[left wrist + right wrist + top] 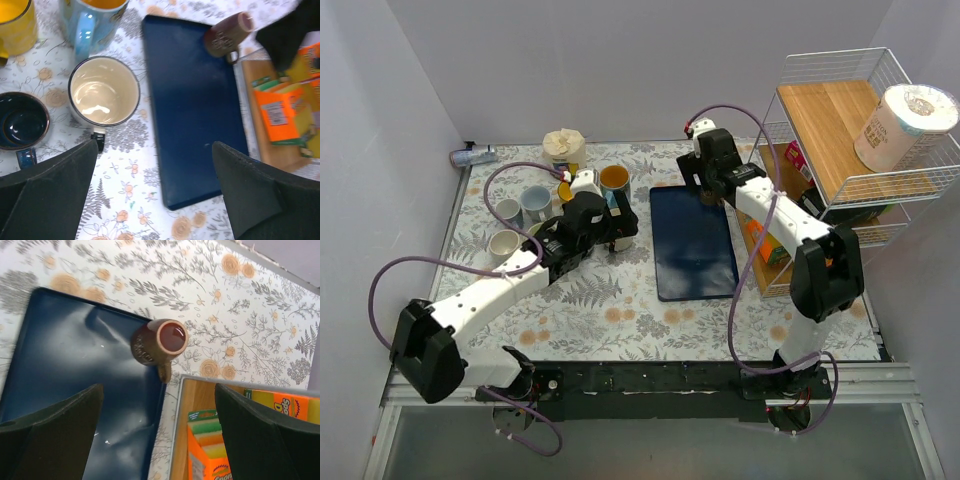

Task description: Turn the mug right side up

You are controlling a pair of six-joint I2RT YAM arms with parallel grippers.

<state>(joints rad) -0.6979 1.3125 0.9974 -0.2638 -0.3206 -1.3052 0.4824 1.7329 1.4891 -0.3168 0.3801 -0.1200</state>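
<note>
Brown mug (160, 342) upside down at tray (55, 360) edge, below wide-spread right tool (158, 390)

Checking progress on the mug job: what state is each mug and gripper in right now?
Cream mug: upright, empty.
Dark blue mug: upright.
Brown mug: standing on the blue tray, mouth apparently down.
Left gripper: fingers open, holding nothing.
Right gripper: fingers open, holding nothing.

Mug (160, 342) on far right corner of tray (60, 365) — cup cluster (535, 203) left of it, rack (830, 130) right.
</note>
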